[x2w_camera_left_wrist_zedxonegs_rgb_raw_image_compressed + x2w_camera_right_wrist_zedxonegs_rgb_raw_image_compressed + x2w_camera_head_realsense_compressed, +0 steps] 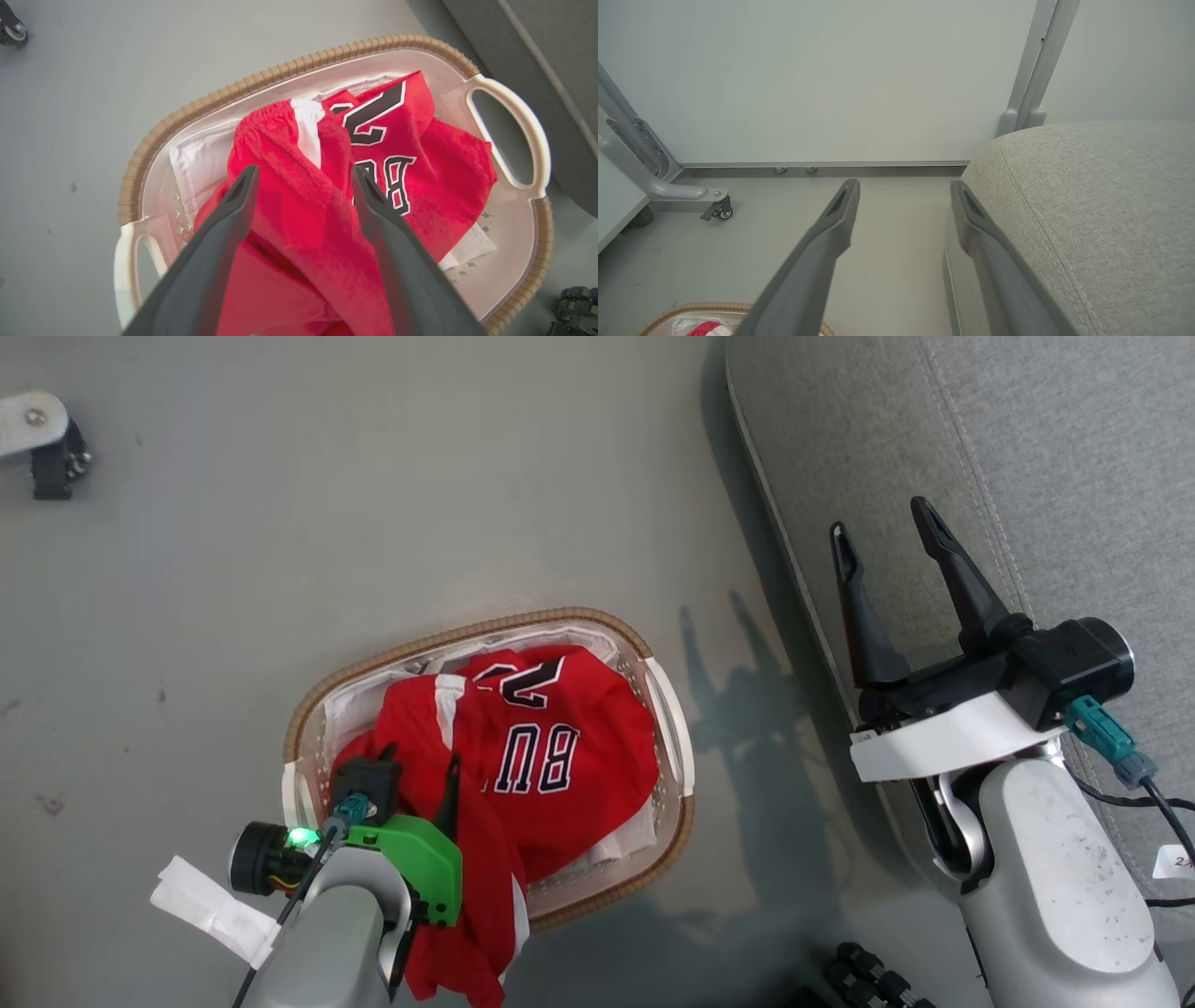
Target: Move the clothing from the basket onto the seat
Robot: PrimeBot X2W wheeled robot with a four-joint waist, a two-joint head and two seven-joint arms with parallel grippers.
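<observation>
At 10 o'clock in the head view, far left: a small caster (51, 467) on a pale bracket, standing on the grey floor (280, 523), well apart from everything else

Left claw (420, 753): hangs at 7 o'clock in the head view, right over the basket (485, 627), fingers (224, 233) spread wide, pinching nothing. Straddles a raised fold of the clothing (560, 747) in the left wrist view, one dark finger on either side of it; contact with the cloth impossible to tell

Basket: sits on the floor at 6 o'clock, with a brown woven rim, a white loop handle at each end and white lining showing beside the red

Clothing: lies piled inside the basket, jersey lettering face up at the middle, the white-striped piece at its 9 o'clock, a red tail spilling over the near rim toward 6 o'clock

Right claw (878, 515): hovers at 3 o'clock, well apart from the basket, fingers spread, gripping nothing. Stands above the rounded edge of the seat (1046, 448), one finger over the cushion and one over the floor in the right wrist view

Seat: takes up 1 to 3 o'clock, grey fabric, stitched seam running along its edge
</observation>
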